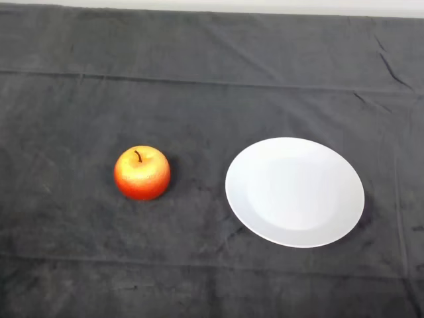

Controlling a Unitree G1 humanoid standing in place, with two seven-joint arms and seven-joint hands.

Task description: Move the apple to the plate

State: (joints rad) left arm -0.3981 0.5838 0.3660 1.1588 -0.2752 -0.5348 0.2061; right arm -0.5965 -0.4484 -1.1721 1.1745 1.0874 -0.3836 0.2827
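Observation:
A red and yellow apple (pixel 142 173) with a short dark stem stands upright on the dark cloth, left of the middle. To its right lies a round white plate (pixel 295 191) with nothing on it. A strip of bare cloth separates the two.
The dark cloth (pixel 199 86) covers the whole table and shows a few creases. A pale strip runs along the far edge at the top.

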